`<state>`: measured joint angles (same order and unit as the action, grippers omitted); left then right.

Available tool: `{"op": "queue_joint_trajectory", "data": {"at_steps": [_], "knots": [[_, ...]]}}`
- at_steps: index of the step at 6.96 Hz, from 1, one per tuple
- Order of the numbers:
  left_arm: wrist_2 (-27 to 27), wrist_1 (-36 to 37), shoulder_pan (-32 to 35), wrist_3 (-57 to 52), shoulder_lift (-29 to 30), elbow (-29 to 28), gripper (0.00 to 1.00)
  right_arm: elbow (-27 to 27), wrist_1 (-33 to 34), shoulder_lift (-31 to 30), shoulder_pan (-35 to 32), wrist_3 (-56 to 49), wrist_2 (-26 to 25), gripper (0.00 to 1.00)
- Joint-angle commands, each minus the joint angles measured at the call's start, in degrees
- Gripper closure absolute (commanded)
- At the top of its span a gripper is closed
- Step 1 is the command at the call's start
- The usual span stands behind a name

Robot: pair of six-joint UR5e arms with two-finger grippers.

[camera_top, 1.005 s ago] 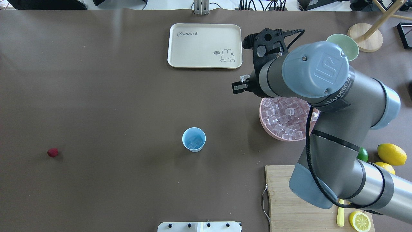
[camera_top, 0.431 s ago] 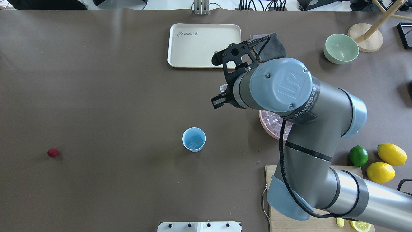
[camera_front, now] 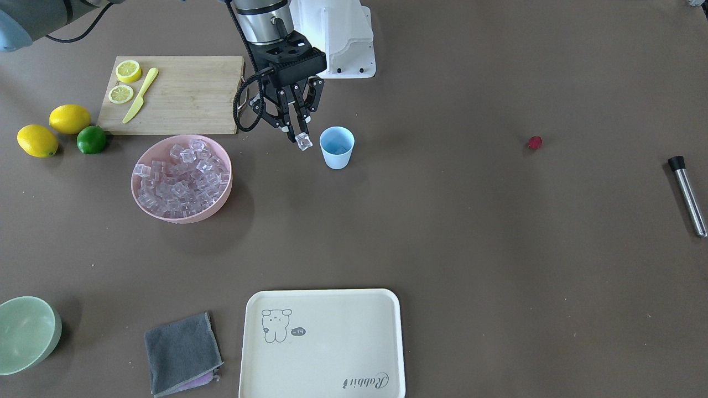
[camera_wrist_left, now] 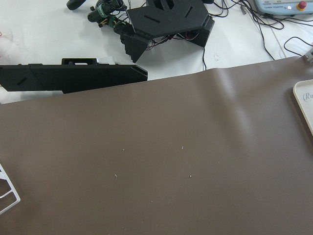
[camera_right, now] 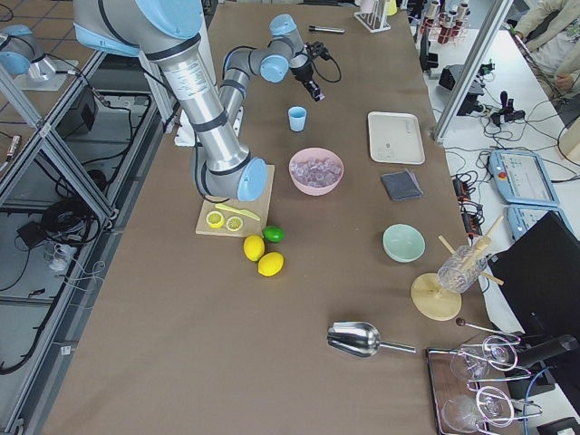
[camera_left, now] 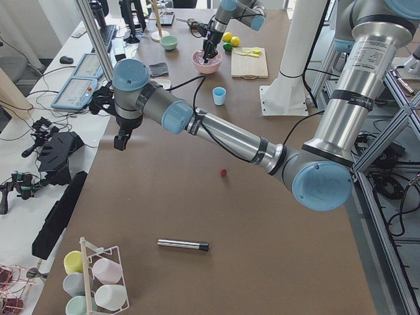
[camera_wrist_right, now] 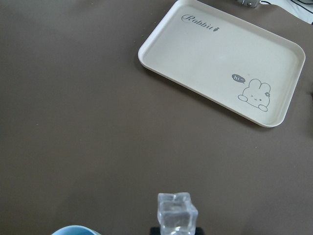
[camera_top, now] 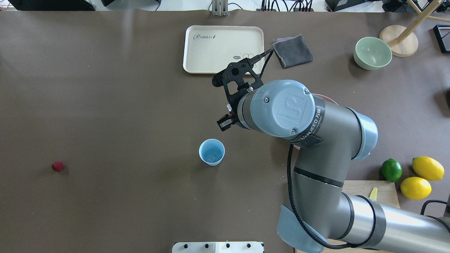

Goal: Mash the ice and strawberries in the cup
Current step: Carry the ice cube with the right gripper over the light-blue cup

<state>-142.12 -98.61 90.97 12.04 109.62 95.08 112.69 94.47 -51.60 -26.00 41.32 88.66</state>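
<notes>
Currently, the right gripper (camera_front: 297, 134) points down at the brown table (camera_front: 442, 232), and its jaws are clamped on one small clear ice cube (camera_front: 303, 143). The cube hangs above the table surface, just beside the small light blue tapered plastic cup (camera_front: 337, 147), on the side toward the wide pink bowl (camera_front: 182, 217). In the overhead view the gripper sits beyond the cup and slightly to its right, not over the opening. In the right wrist view the held cube is at bottom centre and the cup rim is at the lower left edge.

The cup stands upright near the table's middle and contains clear ice (camera_top: 212, 154); the count cannot be told. The pink bowl is filled with loose ice cubes (camera_front: 180, 179). The small dark red roundish strawberry (camera_front: 534, 142) lies on the table on the robot's left side, well apart from the cup.

The left gripper (camera_left: 121, 139) appears only in the side views. Whether its jaws are open or closed cannot be told. It is well apart from the cup.

Other items on the table:
- a cream rectangular tray with a rabbit drawing (camera_front: 332, 342), with a grey folded cloth (camera_front: 181, 352) and a pale green bowl (camera_front: 25, 331) beside it;
- a steel rod with a black cap (camera_front: 687, 196);
- a wooden cutting board (camera_front: 188, 105) carrying two lemon halves (camera_front: 128, 71) and a yellow plastic knife (camera_front: 140, 95);
- two whole lemons (camera_front: 69, 118) and a green lime (camera_front: 91, 139) beside the board.
</notes>
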Motion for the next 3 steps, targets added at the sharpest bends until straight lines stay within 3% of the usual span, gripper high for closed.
{"op": "queue_joint_trajectory", "data": {"at_steps": [1,3], "knots": [[-0.08,-0.09,0.00,0.00,0.07,0.10,0.02,-0.80,0.01,0.18,2.09,-2.28,-1.03,1.00],[-0.17,-0.09,0.00,0.00,-0.02,0.36,0.02,-1.68,0.01,0.62,2.53,-3.78,-1.12,1.00]]}}
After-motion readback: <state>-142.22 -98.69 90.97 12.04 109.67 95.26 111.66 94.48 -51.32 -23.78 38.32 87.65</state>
